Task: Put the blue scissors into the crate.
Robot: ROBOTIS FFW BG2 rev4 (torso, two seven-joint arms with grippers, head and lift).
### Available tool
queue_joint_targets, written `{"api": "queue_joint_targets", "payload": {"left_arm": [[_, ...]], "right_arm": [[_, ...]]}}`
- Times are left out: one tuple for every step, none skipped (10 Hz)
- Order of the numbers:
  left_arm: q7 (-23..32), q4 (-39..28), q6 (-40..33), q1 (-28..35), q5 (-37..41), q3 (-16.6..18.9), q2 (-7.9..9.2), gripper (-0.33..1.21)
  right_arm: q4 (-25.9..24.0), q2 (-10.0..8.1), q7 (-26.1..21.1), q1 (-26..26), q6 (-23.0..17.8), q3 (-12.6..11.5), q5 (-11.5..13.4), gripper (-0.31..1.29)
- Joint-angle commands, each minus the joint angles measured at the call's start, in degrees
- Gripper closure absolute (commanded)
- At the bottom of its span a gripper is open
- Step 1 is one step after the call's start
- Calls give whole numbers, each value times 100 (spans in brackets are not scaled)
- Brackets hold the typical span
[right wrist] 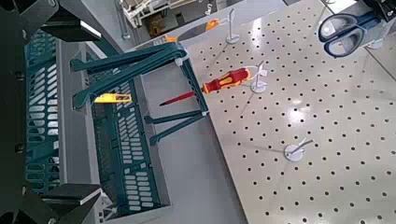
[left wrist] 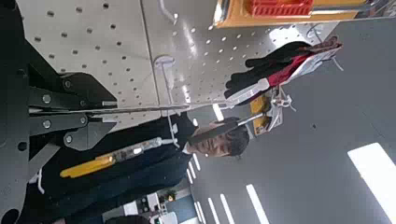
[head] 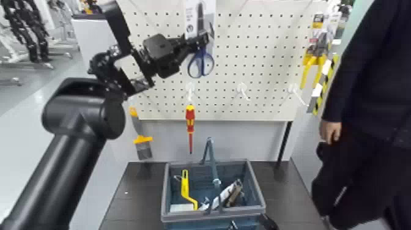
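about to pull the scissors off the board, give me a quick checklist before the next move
1. Left pincer at the blue scissors card: ok.
2. Grip closed on the card: cannot tell.
3. Scissors still up on the pegboard, not released: ok.
4. Crate below the board, open top: ok.
5. Crate handle stands arched across the drop zone: not ok.
6. Person's hand close on the right: not ok.
7. Right pincer visible: cannot tell.

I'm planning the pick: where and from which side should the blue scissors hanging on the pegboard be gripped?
Probably grip the white card across its thin side edges, just above the loop handles of the blue scissors. Come in from the robot's left, where the left gripper is. The card hangs out from the pegboard, leaving its edges exposed.
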Motion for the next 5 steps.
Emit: {"api": "queue_joint_targets", "payload": {"left_arm": [[12, -215, 289, 528, 209, -124, -13, 118], [38, -294, 429, 721, 253, -142, -4, 118], [64, -321, 526, 906, 297, -133, -4, 118], [82, -373, 649, 1081, 341, -133, 22, 118], [91, -408, 746, 1240, 350, -115, 40, 118]], "right_arm": [[0, -19, -3, 0, 18, 16, 0, 15], [-9, -19, -3, 0, 18, 16, 0, 15], [-9, -19, -3, 0, 26, 16, 0, 15], [-9, -19, -3, 0, 35, 16, 0, 15], [-9, -19, -3, 0, 44, 16, 0, 15]]}}
